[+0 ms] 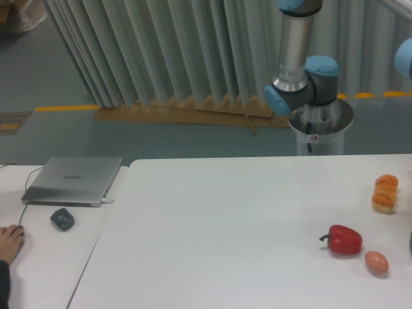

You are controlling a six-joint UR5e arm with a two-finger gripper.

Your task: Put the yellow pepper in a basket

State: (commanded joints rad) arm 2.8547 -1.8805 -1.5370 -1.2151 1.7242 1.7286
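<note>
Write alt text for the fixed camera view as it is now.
A white table holds a red bell pepper, an orange lumpy item and a small egg-shaped object at right; the robot arm stands behind. No yellow pepper, basket or pincer shows; a closed laptop sits left.
</note>
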